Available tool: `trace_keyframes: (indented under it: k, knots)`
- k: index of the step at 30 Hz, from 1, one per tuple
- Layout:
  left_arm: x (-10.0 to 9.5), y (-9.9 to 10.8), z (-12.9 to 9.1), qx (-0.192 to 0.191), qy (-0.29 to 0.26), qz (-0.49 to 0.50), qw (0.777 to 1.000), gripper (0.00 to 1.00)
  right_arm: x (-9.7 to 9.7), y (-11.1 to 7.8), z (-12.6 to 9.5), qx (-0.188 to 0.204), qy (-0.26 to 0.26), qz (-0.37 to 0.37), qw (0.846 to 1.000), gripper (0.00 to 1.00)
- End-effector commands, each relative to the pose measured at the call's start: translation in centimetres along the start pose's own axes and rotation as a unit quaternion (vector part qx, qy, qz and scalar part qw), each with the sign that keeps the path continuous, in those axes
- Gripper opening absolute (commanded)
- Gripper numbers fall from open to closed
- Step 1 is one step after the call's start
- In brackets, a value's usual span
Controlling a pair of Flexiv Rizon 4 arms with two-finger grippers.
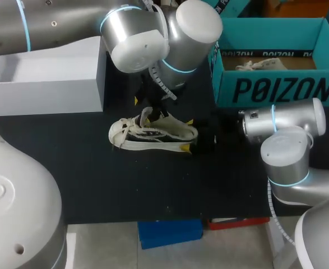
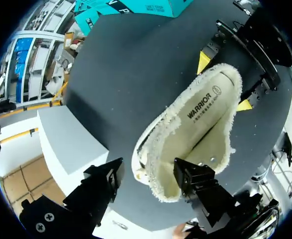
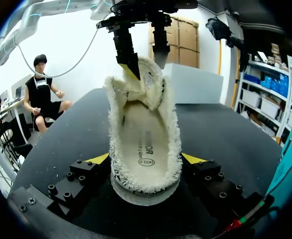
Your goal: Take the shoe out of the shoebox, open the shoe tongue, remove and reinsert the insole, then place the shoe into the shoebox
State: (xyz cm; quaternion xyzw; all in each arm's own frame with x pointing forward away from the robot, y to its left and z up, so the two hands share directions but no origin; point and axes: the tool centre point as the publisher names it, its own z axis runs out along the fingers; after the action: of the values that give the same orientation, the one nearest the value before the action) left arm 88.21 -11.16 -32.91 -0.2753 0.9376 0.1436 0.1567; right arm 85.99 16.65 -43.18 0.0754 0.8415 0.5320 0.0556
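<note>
White box: at the far left of the counter, well apart from the shoe
Left arm: comes in from the far left corner, its gripper hanging over the front of the shoe
Left fingers: clenched on the fleecy tongue, one finger on each side of it, the tongue standing up
Shoe: cream low sneaker in the middle of the counter, toe and laces toward the left edge, heel toward the right, opening spread wide
Insole: pale, printed, lying inside the shoe within the woolly lining
Right arm: comes in from the right edge, low over the counter, its gripper at the heel
Right fingers: grasping the shoe's heel, a yellow tip pressed to each side
Shoebox: teal, open, at the far right corner, near the shoe but not touching it
Second shoe: pale, lying inside the shoebox
</note>
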Motion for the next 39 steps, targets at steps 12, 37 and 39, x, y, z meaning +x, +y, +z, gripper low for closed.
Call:
trace_keyframes:
  k: [12, 37, 39]
  knots:
    - [0.7, 0.3, 0.4, -0.030, -0.021, -0.018, 0.999, 0.00, 0.0, -0.1, 0.3, 0.000, -0.001, 0.000, 1.000, 0.00]
    - [0.1, 3.7, 3.5, -0.255, -0.069, -0.359, 0.895, 0.00, 0.0, -0.1, 0.3, 0.000, -0.001, 0.000, 1.000, 0.00]
    - [0.0, 3.7, 4.0, -0.266, -0.058, -0.377, 0.885, 0.00, 0.0, -0.1, 0.3, 0.000, -0.001, 0.000, 1.000, 0.00]
